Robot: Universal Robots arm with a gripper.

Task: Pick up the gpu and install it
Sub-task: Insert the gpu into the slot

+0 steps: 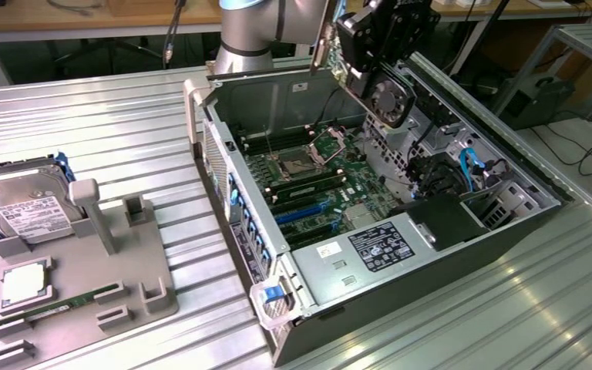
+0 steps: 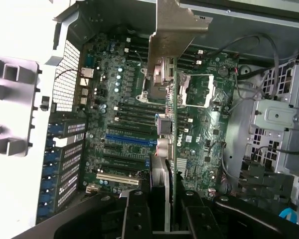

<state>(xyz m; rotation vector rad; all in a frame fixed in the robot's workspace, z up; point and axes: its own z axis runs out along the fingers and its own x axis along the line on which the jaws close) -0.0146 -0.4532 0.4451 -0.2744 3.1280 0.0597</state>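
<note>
The gpu (image 1: 390, 97) hangs in the air over the open computer case (image 1: 237, 193), near its far side, with its black round fan facing the exterior view's front. My gripper (image 1: 370, 71) is shut on its upper part. In the wrist view the gpu (image 2: 172, 124) shows edge-on as a thin green card with its metal end bracket (image 2: 172, 30) pointing away. My black fingers (image 2: 137, 214) clamp it from both sides. Below the card lies the motherboard (image 2: 124, 99) with its blue expansion slot (image 2: 129, 142). The card is well above the board and touches nothing.
A grey parts holder (image 1: 121, 254) on the ribbed metal table at the exterior view's left carries a silver hard drive (image 1: 24, 208), a CPU (image 1: 24, 281) and a RAM stick (image 1: 70, 303). Inside the case are a drive cage (image 2: 279, 124), cables and a power supply (image 1: 378, 247).
</note>
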